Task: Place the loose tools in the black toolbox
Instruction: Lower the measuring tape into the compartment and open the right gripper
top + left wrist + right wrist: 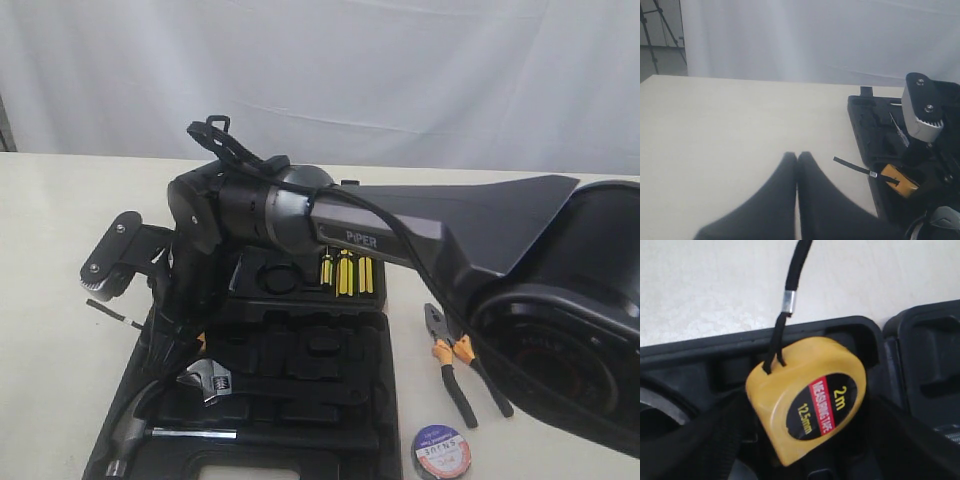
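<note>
Right wrist view: yellow tape measure point(810, 400), frame centre, inside the black toolbox point(700, 347) rim, between the still open right fingers point(912, 445); its rigid, smooth, probably light shell favours gripping opposite sides, not the limp strap point(790, 285); left fingers point(780, 200) together.

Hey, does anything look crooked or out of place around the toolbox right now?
Yes. The tape measure is tilted on its corner at the toolbox edge instead of lying flat in a slot. Its black strap trails out past the rim over the table. Nothing looks spilled or broken.
</note>
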You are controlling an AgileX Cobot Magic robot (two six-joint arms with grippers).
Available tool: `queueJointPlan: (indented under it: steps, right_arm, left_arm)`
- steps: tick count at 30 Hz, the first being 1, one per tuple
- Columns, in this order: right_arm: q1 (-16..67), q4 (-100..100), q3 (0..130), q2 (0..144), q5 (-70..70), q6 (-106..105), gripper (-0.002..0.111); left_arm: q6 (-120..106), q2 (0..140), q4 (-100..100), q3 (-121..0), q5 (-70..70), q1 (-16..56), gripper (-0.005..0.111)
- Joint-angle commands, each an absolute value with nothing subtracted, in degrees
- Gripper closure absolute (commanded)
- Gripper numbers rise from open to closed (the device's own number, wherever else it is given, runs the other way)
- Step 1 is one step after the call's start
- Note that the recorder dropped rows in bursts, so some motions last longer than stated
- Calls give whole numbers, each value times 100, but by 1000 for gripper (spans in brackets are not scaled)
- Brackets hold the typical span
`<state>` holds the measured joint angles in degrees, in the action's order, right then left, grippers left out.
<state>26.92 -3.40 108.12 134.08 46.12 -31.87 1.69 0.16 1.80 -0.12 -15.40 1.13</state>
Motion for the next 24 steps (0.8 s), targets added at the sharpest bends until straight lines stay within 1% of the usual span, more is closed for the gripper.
queueJointPlan:
  steps: [1, 11, 12, 14, 17, 18, 24]
  right_arm:
    - [2693, -247, 10831, 13402, 4745, -3175, 41]
    - [2693, -394, 10991, 12952, 4835, -3112, 43]
    - [2693, -394, 10991, 12900, 4835, -3112, 46]
    - [2693, -394, 10991, 12813, 4824, -3112, 59]
    - [2693, -450, 10991, 12759, 4808, -3112, 91]
    - [2693, -508, 10991, 12759, 4766, -3112, 108]
    - [2693, -618, 10991, 13072, 4702, -3122, 108]
  left_arm:
    - [171, 0, 194, 0, -1537, 125, 107]
    - [171, 0, 194, 0, -1537, 125, 107]
    - [171, 0, 194, 0, -1537, 125, 107]
    - [171, 0, 194, 0, -1537, 125, 107]
    - [171, 0, 194, 0, -1537, 125, 107]
    - [171, 0, 194, 0, -1537, 125, 107]
    - [171, 0, 194, 0, -1537, 125, 107]
